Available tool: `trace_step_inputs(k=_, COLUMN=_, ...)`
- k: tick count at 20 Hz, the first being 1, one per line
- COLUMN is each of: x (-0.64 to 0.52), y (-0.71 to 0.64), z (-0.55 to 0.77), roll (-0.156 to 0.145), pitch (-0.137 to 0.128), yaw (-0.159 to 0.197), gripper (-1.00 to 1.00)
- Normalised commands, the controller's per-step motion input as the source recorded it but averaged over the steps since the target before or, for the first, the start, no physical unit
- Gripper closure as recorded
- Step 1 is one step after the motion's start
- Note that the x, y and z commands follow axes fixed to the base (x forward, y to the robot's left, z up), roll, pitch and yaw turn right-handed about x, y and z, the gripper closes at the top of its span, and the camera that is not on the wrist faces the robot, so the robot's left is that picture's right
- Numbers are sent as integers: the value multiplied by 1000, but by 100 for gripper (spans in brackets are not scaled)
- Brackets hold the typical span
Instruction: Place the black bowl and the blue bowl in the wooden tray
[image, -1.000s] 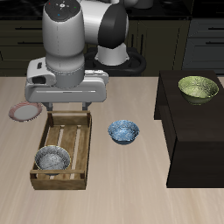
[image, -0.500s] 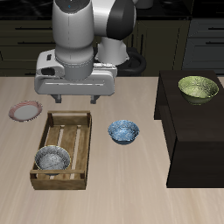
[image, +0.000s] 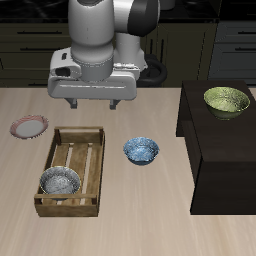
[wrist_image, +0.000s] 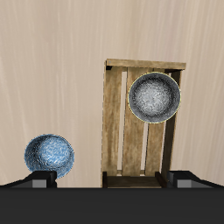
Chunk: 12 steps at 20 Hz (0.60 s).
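The black bowl (image: 60, 181) (wrist_image: 155, 96) sits upright inside the wooden tray (image: 80, 133) (wrist_image: 112, 105), at the end nearer the table's front edge. On the bare table beside the tray rests the blue bowl (image: 141, 151) (wrist_image: 49, 155), a short gap away from the tray's wall. My gripper (image: 91, 104) (wrist_image: 112, 181) hangs open and empty well above the table, over the tray's far end. Both fingertips show spread wide in the wrist view.
A pink-rimmed plate (image: 29, 127) lies on the table beyond the tray's far corner. A tall dark cabinet (image: 215, 150) stands on the blue bowl's other side, with an olive-green bowl (image: 227, 100) on top of it.
The gripper has risen away from the tray and drifted a little toward the blue bowl's side, still open. Both bowls and the tray have stayed put.
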Motion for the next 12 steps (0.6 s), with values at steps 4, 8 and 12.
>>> trace_step_inputs(k=4, x=-262, y=241, z=9, roll=24, pitch=-23, yaw=11, gripper=-100)
trace_step_inputs(k=8, x=-253, y=144, z=118, roll=-14, pitch=-56, yaw=11, gripper=-100)
trace_step_inputs(k=12, x=-310, y=258, z=97, roll=-24, pitch=-74, yaw=-9, gripper=-100)
